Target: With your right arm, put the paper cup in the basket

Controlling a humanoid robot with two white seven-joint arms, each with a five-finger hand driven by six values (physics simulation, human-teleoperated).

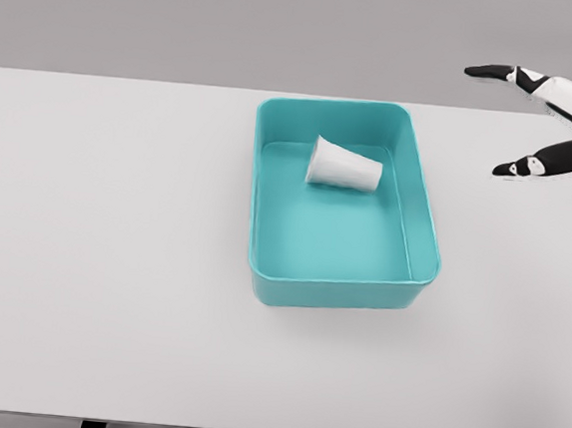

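Observation:
A white paper cup (342, 166) lies on its side inside the teal basket (428, 218), toward the basket's far end, its mouth pointing left. My right hand (512, 122) hovers at the right edge of the view, above the table's far right, well clear of the basket. Its fingers (492, 71) and thumb are spread wide and hold nothing. The left arm does not show.
The basket stands near the middle of a white table (112, 259). The table's front edge runs along the bottom of the view, with two dark legs showing beneath it.

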